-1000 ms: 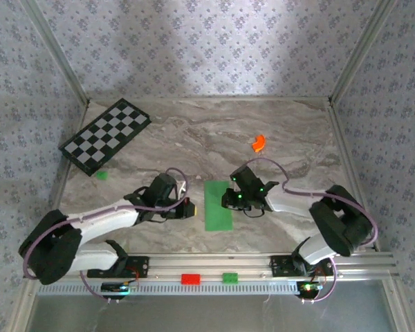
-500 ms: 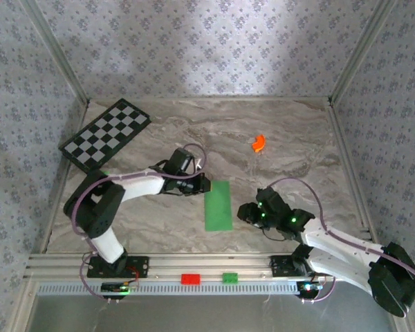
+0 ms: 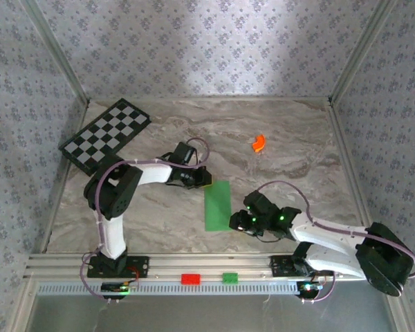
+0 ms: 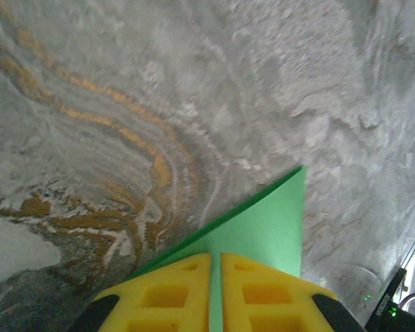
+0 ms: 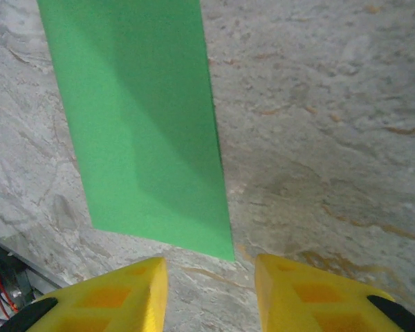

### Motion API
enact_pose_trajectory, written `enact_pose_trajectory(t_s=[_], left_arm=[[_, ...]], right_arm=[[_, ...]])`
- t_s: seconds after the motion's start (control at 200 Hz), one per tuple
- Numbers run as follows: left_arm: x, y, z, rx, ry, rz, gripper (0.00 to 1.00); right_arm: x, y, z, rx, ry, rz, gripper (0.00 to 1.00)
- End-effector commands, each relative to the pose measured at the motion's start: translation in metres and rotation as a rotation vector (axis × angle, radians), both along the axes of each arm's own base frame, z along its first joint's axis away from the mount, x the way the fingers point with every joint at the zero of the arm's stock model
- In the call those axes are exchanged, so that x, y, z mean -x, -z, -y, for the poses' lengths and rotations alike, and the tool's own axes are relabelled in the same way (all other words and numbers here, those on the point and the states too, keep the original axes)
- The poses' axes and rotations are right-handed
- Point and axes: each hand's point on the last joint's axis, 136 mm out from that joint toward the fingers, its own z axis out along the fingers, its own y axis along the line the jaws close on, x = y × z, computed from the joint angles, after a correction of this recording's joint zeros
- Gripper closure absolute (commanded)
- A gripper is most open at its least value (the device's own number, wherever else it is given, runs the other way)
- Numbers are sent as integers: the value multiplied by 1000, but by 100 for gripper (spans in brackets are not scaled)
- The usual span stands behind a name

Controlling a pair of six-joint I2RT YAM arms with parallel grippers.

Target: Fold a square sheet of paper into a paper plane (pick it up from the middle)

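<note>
Although your task calls it the square sheet of paper, it lies flat on the marble table as a narrow bright green rectangle between the two arms, long side running away from the bases. From that shape I judge the first centre fold is done. No nose corners, no wings and no pointed dart are visible, so most of the folding is ahead of you. Your left gripper sits at the far left corner of the strip. In its wrist view the yellow fingers are closed almost together, with only a thin slit between them and green showing through it. The paper's corner spreads out broad and flat beyond the tips, so I read the claw as resting over the sheet rather than pinching it, though actual contact cannot be told. Your right gripper is at the near right corner. Its wrist view shows the fingers partly open and holding nothing, with the strip's corner just ahead of the gap between them. If you mean to turn down a nose corner next, the thin paper will need one claw pinning it while the other lifts an edge. A flat sheet on smooth stone is likely to slide rather than rise. The checkered board and the small orange curved piece lie well apart from the work.
</note>
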Motion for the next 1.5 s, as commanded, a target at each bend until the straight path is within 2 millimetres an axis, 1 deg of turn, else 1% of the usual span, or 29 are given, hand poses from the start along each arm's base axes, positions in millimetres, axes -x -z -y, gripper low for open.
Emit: enact_pose_trajectory(t_s=[0.0,0.135,0.36,0.475,0.595,0.725,0.89,1.154,1.324,1.499], left_arm=[[14,16,-5,-12,33,-29,88],[25,32,-15,-45,37,-53,88],[31,41,-20,-65,39,-68,89],[31,41,-20,-64,38,-68,90],[31,38,-19,-61,39,-62,92],[31,37,-20,-56,35,-67,94],[36,37,-21,-43,11,-89,96],[43,32,-19,-9,-26,-108,96],[42,31,-18,-8,-22,-104,97],[41,28,-14,1,-15,-101,97]], right_arm=[[2,-2,-10,-43,-2,-23,60],[2,1,-13,-47,-2,-42,58],[3,12,-7,-10,34,-78,56],[3,14,-10,-27,45,-89,56],[3,13,-15,-44,39,-94,57],[-2,7,-24,-88,37,-86,59],[-6,2,-31,-124,56,-80,61],[-5,0,-31,-132,63,-89,65],[-7,-7,-34,-145,61,-78,66],[-10,-9,-29,-138,83,-61,67]])
